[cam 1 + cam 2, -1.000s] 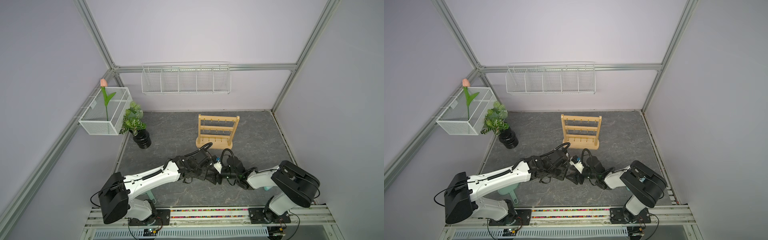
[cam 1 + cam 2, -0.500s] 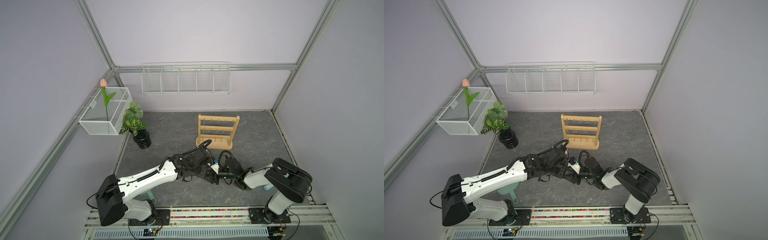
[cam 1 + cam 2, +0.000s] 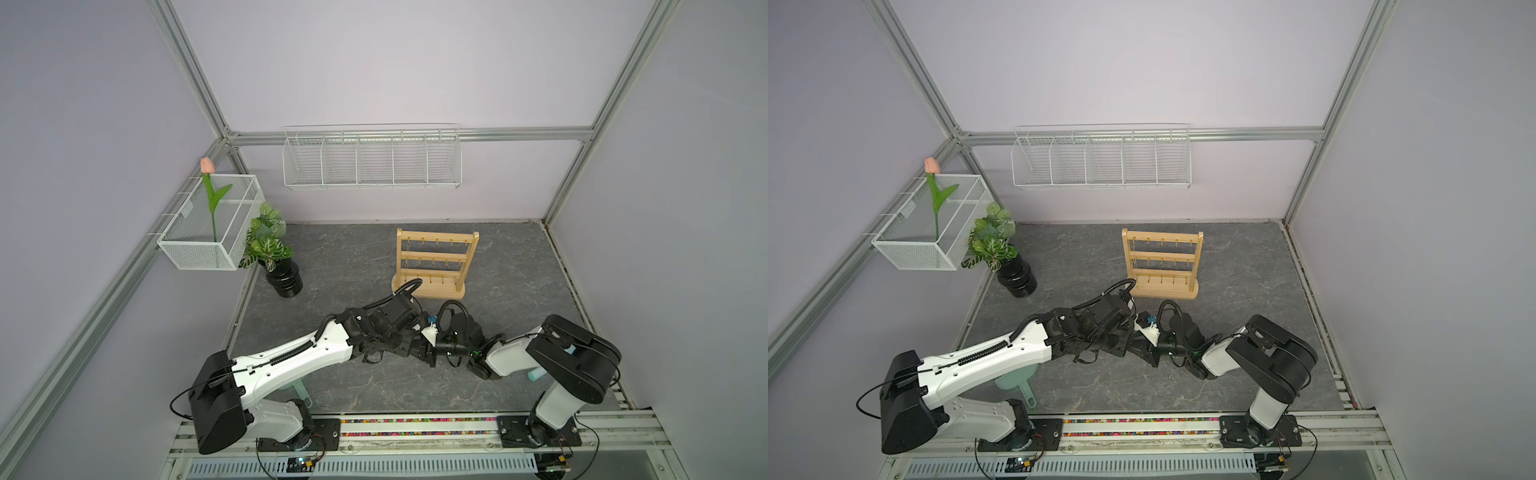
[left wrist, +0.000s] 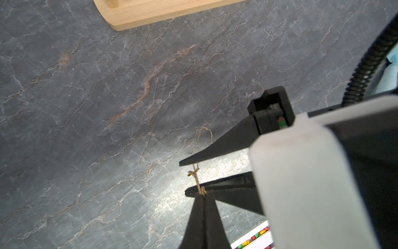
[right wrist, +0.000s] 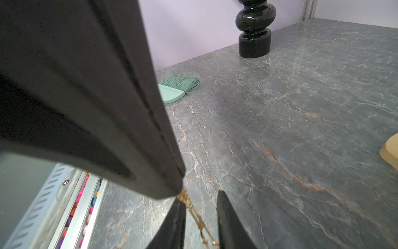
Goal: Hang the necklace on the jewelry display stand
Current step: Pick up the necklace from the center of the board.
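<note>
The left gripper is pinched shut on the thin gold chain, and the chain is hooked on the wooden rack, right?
No. The left gripper is pinched shut on the thin gold chain, but the chain is not on the light wooden rack: its loop ends over the grey stone tabletop. The left wrist view shows it.

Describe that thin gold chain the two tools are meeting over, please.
The necklace is a very fine gold-coloured chain, doubled into strands, with a small knot-like tangle partway along and a loose loop beyond. The left tool is shut on one end. The strands pass between the parted fingers of the right tool. It is not on the jewelry display stand yet.
</note>
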Controlling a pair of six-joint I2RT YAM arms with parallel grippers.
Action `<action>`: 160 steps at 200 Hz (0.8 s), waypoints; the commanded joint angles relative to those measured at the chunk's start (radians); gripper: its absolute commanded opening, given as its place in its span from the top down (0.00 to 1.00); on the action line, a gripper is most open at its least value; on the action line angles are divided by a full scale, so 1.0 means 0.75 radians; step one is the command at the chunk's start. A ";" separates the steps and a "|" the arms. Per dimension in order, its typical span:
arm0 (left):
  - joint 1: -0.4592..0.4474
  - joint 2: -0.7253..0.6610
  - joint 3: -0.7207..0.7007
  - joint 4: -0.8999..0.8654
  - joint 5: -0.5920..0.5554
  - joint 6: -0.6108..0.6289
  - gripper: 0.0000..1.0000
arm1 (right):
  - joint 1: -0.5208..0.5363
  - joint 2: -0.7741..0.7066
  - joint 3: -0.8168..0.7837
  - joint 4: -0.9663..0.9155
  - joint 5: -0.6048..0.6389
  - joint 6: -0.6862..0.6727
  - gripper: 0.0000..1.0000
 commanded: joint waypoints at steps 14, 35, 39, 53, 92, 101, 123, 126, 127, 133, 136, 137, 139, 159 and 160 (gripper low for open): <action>0.011 -0.019 0.035 -0.020 -0.028 0.000 1.00 | 0.009 0.019 0.014 0.064 -0.027 0.002 0.81; 0.011 -0.020 0.029 -0.015 -0.027 -0.003 1.00 | 0.010 0.016 0.011 0.065 -0.026 0.004 0.86; 0.012 -0.020 0.029 -0.013 -0.027 -0.005 1.00 | 0.010 0.014 0.010 0.065 -0.026 0.003 0.86; 0.013 -0.019 0.026 -0.016 -0.030 -0.005 1.00 | 0.010 0.013 0.010 0.061 -0.034 0.007 0.87; 0.020 -0.017 0.023 -0.018 -0.036 -0.008 1.00 | 0.009 0.003 0.008 0.033 -0.038 0.002 0.90; 0.021 -0.014 0.020 -0.018 -0.033 -0.007 1.00 | 0.009 0.003 0.006 0.033 -0.038 0.002 0.91; 0.025 -0.003 0.020 -0.014 -0.030 -0.009 1.00 | 0.010 -0.011 0.011 0.023 -0.055 0.018 0.93; 0.027 0.003 0.022 -0.016 -0.028 -0.009 1.00 | 0.011 -0.017 0.012 0.018 -0.057 0.025 0.93; 0.027 0.004 0.022 -0.016 -0.028 -0.009 1.00 | 0.012 -0.018 0.012 0.016 -0.059 0.026 0.93; 0.028 0.012 0.024 -0.016 -0.030 -0.013 1.00 | 0.012 -0.029 0.017 0.005 -0.066 0.037 0.93; 0.029 0.017 0.023 -0.016 -0.028 -0.014 1.00 | 0.014 -0.035 0.018 -0.002 -0.070 0.043 0.93; 0.030 0.018 0.025 -0.015 -0.026 -0.014 1.00 | 0.015 -0.038 0.019 -0.005 -0.070 0.045 0.93; 0.031 0.021 0.026 -0.015 -0.024 -0.015 1.00 | 0.016 -0.043 0.020 -0.011 -0.073 0.048 0.93; 0.039 0.043 0.040 -0.009 -0.003 -0.038 1.00 | 0.037 -0.109 0.038 -0.087 -0.084 0.092 0.93; 0.039 0.043 0.041 -0.008 -0.002 -0.041 1.00 | 0.038 -0.114 0.039 -0.094 -0.085 0.093 0.93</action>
